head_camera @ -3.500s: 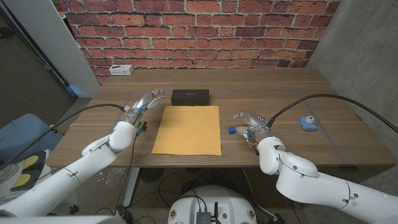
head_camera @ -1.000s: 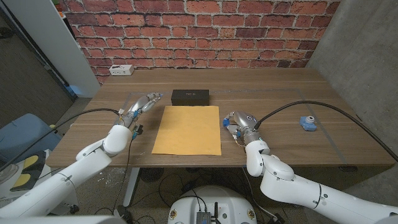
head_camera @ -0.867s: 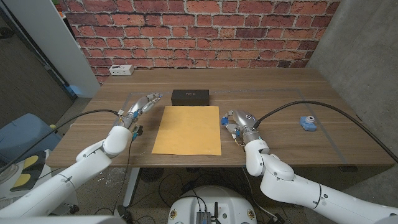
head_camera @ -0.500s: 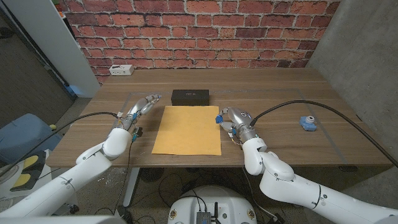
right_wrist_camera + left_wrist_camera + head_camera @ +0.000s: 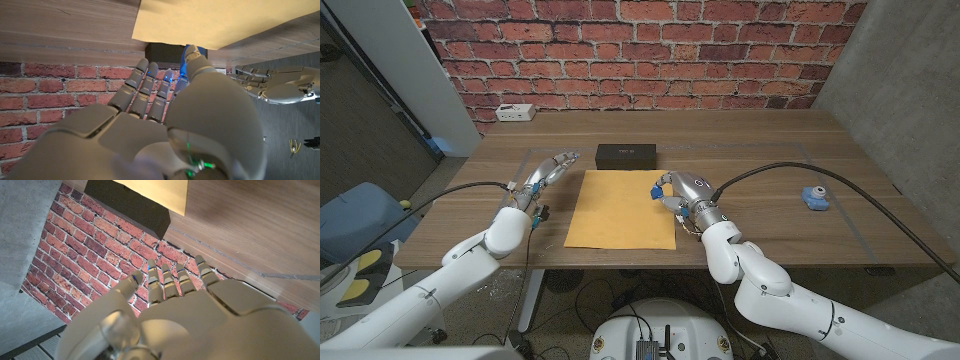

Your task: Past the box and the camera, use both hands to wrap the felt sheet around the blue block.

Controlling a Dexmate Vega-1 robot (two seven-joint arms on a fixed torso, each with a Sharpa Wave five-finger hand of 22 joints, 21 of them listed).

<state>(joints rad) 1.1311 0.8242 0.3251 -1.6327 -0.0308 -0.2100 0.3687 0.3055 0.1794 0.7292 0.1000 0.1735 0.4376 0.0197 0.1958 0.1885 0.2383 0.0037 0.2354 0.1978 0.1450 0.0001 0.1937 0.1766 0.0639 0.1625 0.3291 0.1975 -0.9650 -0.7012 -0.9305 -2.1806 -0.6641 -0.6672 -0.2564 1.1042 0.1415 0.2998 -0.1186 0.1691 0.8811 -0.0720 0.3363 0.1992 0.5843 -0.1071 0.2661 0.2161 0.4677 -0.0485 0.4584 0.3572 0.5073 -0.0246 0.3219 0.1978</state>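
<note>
Low in the head view, the yellow felt sheet (image 5: 622,208) lies flat at the middle of the wooden tabletop (image 5: 770,150). The right hand (image 5: 682,192) sits over the sheet's right edge and pinches the small blue block (image 5: 658,189) in its fingertips, above the sheet's upper right part. Left of the sheet, the left hand (image 5: 546,170) is released, fingers apart and stretched toward the back, holding nothing. Just behind the sheet's far edge sits the black box (image 5: 625,155). At the right of the frame lies a small blue camera (image 5: 814,198); a small white box rests at the far left corner.
</note>
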